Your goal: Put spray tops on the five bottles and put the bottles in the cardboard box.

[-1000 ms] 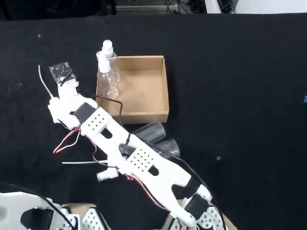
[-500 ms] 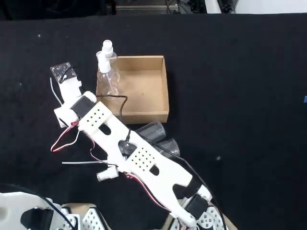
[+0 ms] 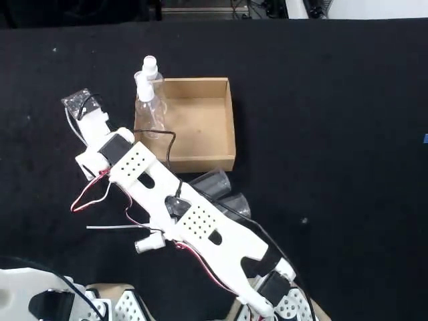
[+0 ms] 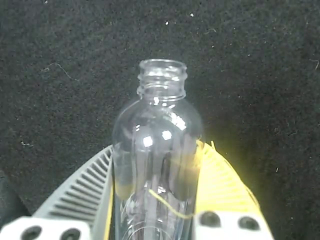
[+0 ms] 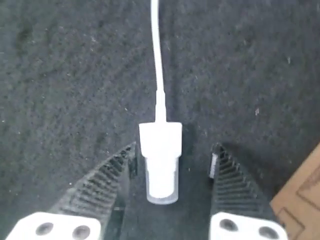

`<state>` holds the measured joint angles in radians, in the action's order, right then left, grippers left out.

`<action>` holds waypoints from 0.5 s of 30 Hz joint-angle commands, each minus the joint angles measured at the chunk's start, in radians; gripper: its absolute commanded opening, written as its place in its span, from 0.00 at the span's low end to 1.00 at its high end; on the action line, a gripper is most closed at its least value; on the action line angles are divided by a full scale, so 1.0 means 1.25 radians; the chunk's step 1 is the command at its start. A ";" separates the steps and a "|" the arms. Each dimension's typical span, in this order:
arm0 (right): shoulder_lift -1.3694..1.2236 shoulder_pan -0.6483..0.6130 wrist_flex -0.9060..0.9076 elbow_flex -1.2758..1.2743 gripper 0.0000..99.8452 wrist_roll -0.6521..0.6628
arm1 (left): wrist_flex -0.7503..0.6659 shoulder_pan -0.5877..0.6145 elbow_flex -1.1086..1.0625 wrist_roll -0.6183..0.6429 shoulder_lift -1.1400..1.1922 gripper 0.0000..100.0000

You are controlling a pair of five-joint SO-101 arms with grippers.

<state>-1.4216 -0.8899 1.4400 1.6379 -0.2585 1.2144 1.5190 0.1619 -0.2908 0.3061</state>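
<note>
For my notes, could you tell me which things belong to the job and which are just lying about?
Job: cardboard box; two capped bottles inside; uncapped bottle in left gripper; spray top at right gripper; two lying bottles; second spray top.
Lying about: blue item at table edge.

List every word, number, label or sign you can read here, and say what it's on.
None can be read. The cardboard box is plain. The clear bottle held in the left gripper carries no label. The spray top lying inside the open right gripper is bare white.
</note>
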 commanded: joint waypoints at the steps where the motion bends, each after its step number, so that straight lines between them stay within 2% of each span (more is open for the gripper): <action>1: 0.053 -0.011 -0.048 0.018 0.20 0.033 | -0.002 0.006 0.048 -0.009 -0.014 0.03; 9: -0.014 -0.029 -0.068 0.024 0.19 0.036 | -0.002 0.004 0.048 -0.009 -0.014 0.03; 13: -0.017 -0.029 -0.066 0.019 0.03 0.036 | -0.002 0.003 0.048 -0.007 -0.015 0.03; 14: -0.015 -0.028 -0.066 0.019 0.00 0.039 | -0.002 0.003 0.050 -0.007 -0.015 0.03; 15: -0.015 -0.028 -0.064 0.019 0.02 0.053 | -0.002 0.002 0.050 -0.007 -0.015 0.03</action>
<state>-1.4630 -0.9037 1.3771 1.6379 -0.2202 1.2144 1.5190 0.1619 -0.2908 0.3061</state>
